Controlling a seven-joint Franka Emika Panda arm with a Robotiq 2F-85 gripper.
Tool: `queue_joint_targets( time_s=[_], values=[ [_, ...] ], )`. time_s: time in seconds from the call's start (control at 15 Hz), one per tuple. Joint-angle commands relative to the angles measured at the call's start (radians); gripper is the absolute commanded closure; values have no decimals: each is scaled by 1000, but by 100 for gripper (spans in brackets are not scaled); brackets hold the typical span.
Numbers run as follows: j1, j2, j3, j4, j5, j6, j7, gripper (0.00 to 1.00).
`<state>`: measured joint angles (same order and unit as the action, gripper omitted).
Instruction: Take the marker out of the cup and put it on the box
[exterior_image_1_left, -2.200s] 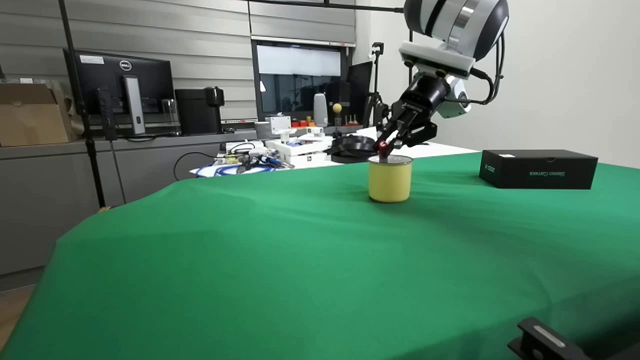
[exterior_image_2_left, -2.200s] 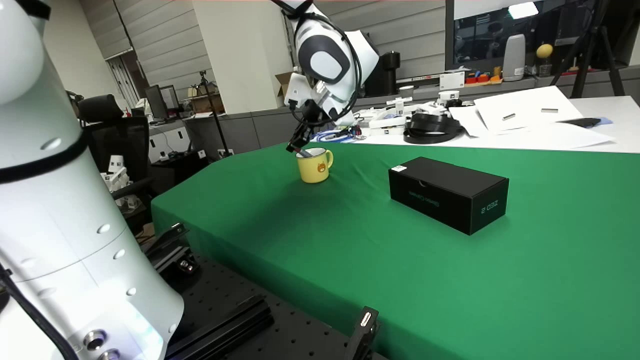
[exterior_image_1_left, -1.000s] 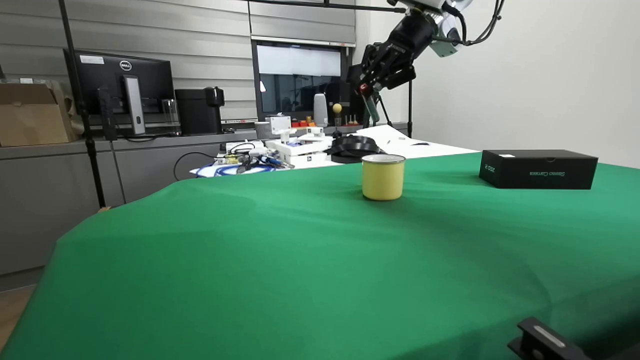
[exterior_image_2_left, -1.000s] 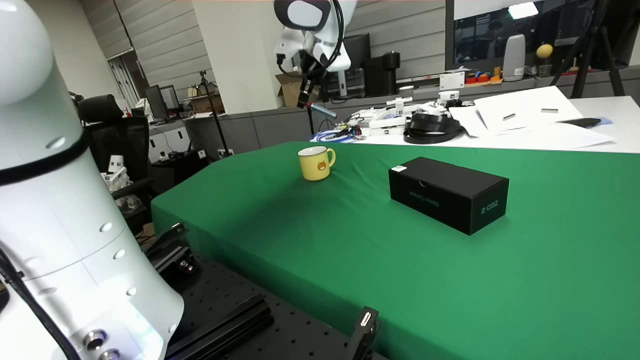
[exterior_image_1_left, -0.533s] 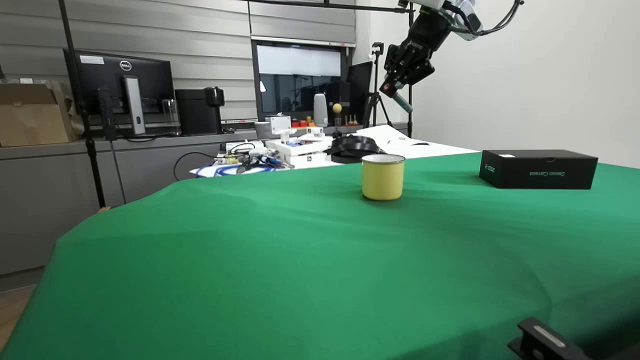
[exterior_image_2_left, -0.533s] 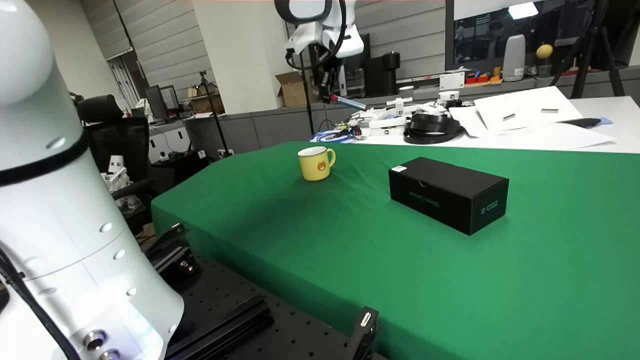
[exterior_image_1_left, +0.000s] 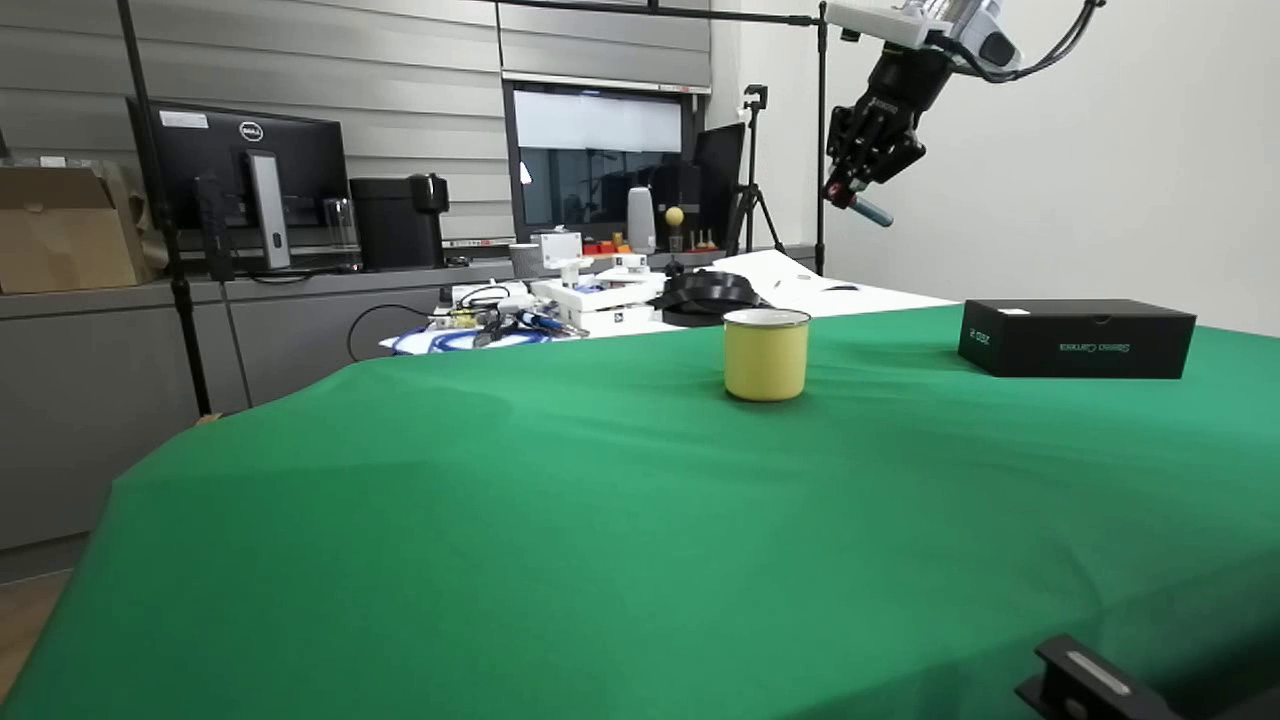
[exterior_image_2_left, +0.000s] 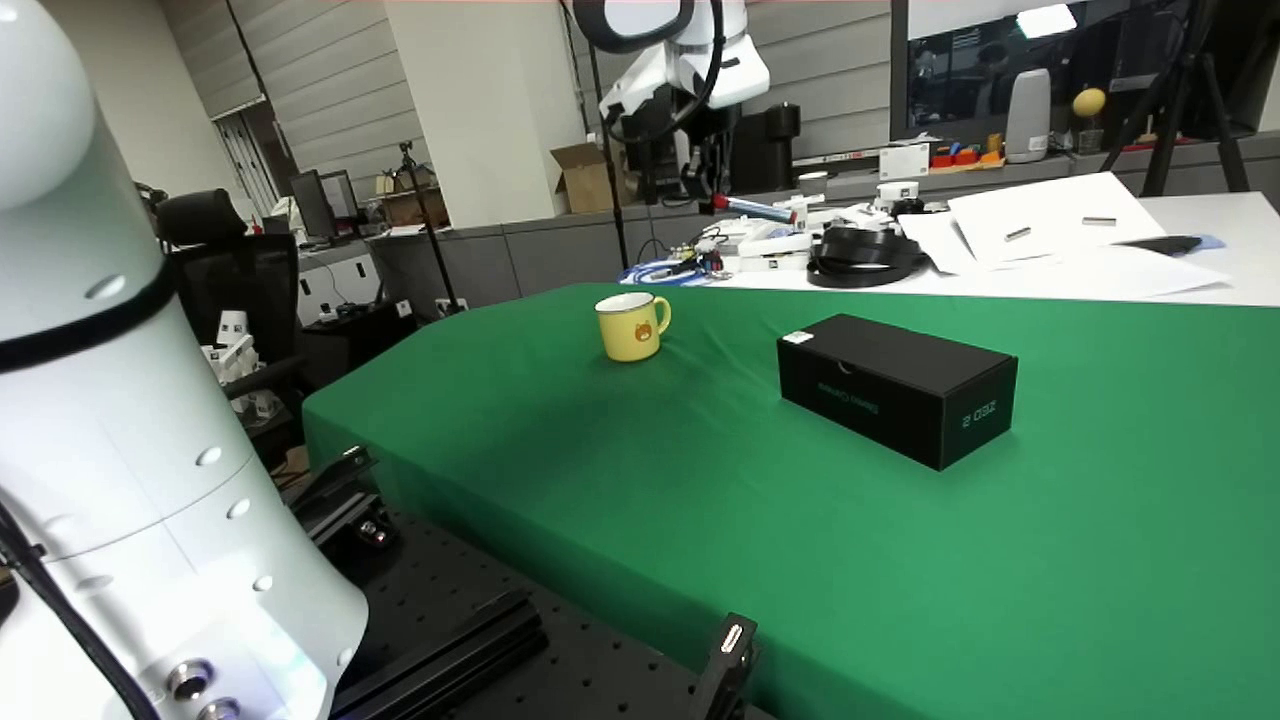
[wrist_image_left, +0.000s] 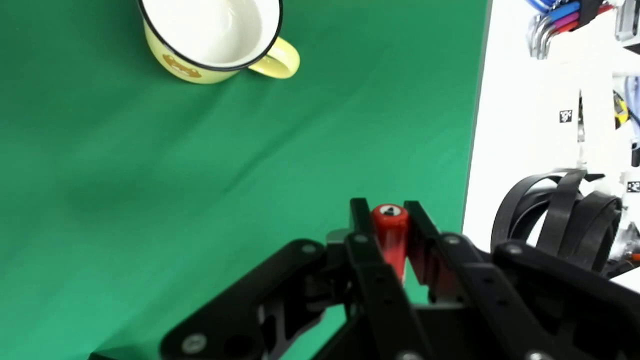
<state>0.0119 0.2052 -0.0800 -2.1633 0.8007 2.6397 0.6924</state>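
The tool (wrist_image_left: 386, 212) is clamped on the marker (exterior_image_2_left: 760, 210), tilted in the air above the surface (exterior_image_2_left: 640, 480), clear of the cup (exterior_image_2_left: 625, 330) it leaned in earlier. Since half a second ago tool and marker have shifted along the far edge, closer to the box (exterior_image_2_left: 900, 395). In an exterior view the cup stands unmoved near the far left corner
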Motion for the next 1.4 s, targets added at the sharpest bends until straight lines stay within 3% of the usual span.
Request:
queue_joint_targets(
  time_s=[0.0, 0.73, 1.33],
  values=[
    [-22, -18, -16, -17, -42, 14, 42, 95],
    [-110, -27, -27, -30, -5, 11, -108, 95],
    [-129, -50, -65, -93, -32, 24, -113, 95]
  ],
)
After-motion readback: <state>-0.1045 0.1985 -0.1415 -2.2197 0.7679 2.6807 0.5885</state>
